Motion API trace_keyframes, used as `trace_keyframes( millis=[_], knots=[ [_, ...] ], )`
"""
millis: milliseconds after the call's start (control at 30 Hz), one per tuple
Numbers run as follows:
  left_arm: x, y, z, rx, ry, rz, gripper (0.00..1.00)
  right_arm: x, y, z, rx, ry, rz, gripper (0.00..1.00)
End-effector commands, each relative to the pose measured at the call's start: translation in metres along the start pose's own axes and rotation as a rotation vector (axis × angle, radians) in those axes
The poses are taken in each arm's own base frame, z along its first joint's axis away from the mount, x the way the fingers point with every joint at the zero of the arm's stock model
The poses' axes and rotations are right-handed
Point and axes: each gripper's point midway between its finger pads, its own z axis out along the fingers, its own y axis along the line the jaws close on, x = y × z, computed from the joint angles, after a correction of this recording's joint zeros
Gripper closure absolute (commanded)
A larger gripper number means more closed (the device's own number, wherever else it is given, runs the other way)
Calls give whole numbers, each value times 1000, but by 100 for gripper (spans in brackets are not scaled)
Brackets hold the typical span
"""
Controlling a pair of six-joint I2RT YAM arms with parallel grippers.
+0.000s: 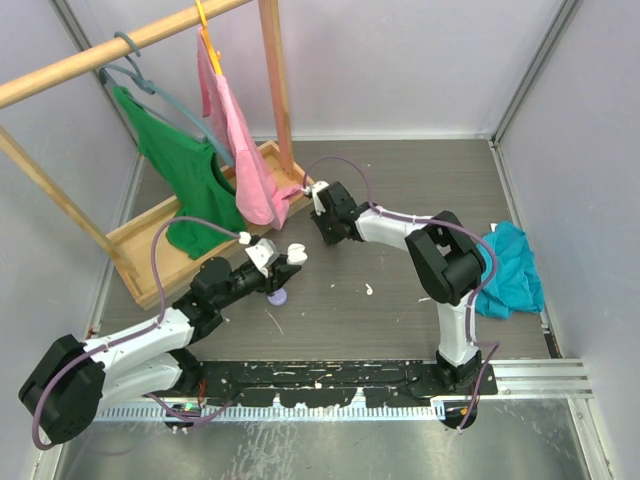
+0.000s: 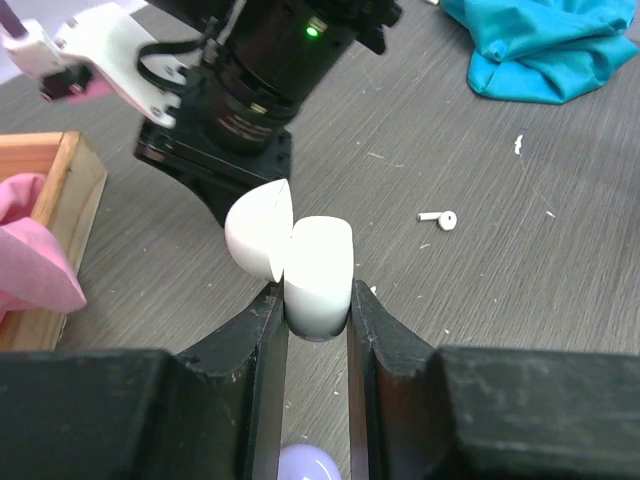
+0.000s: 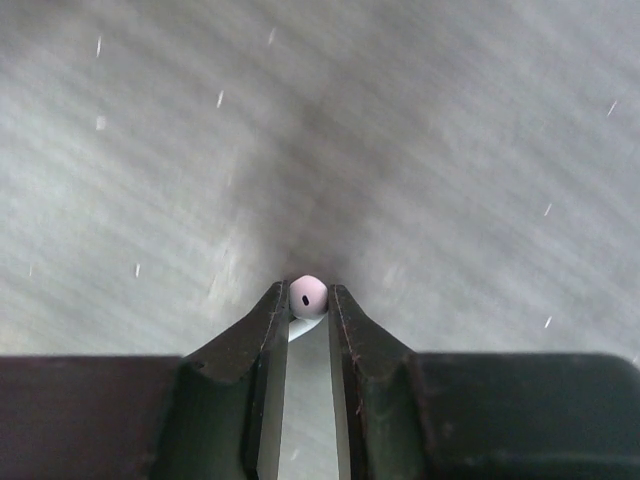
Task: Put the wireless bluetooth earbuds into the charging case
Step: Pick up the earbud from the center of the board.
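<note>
Dark wood-grain laminate covered the table, matte and scuffed under both arms. What mattered was the gap between my two loads. The left gripper was clamped on the charging case, a glossy white rounded shell with its domed lid flipped open sideways. The right gripper, pinched tight on a pale pink earbud, hung just beyond the case and slightly right of it in the overhead view. The bud showed a round end at the fingertips, with another, white part beneath it. Its stem seemed to run back between the jaws, though I could not tell its angle to the case's mouth. A white earbud lay loose on the table, apart from both.
</note>
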Motion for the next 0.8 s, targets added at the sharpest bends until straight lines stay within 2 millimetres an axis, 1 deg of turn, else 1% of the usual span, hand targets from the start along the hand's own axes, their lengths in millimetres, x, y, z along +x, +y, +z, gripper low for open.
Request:
trace_keyframes(
  millis=[0, 100, 233, 333, 400, 467, 533, 633, 667, 767],
  knots=[
    [-36, -4, -3, 28, -127, 32, 100, 38, 11, -41, 4, 120, 10, 81],
    [-39, -12, -7, 67, -162, 55, 100, 61, 20, -60, -8, 173, 23, 79],
    [-46, -24, -14, 123, -217, 83, 100, 89, 36, -78, -28, 226, 8, 77],
    [-49, -30, -18, 154, -236, 86, 100, 104, 43, -90, -33, 255, 8, 75],
    [-50, -32, -20, 160, -234, 79, 100, 110, 46, -96, -41, 264, 15, 73],
    [-48, -34, -21, 171, -222, 70, 100, 114, 47, -100, -49, 264, 23, 70],
    [-45, -38, -24, 186, -216, 65, 100, 112, 47, -104, -49, 257, 26, 67],
    [-42, -45, -29, 221, -219, 72, 100, 105, 50, -111, -65, 232, 26, 61],
    [-38, -47, -31, 232, -210, 73, 100, 102, 51, -112, -72, 223, 25, 59],
    [-34, -50, -36, 242, -202, 85, 100, 100, 50, -114, -65, 225, 31, 58]
  ],
)
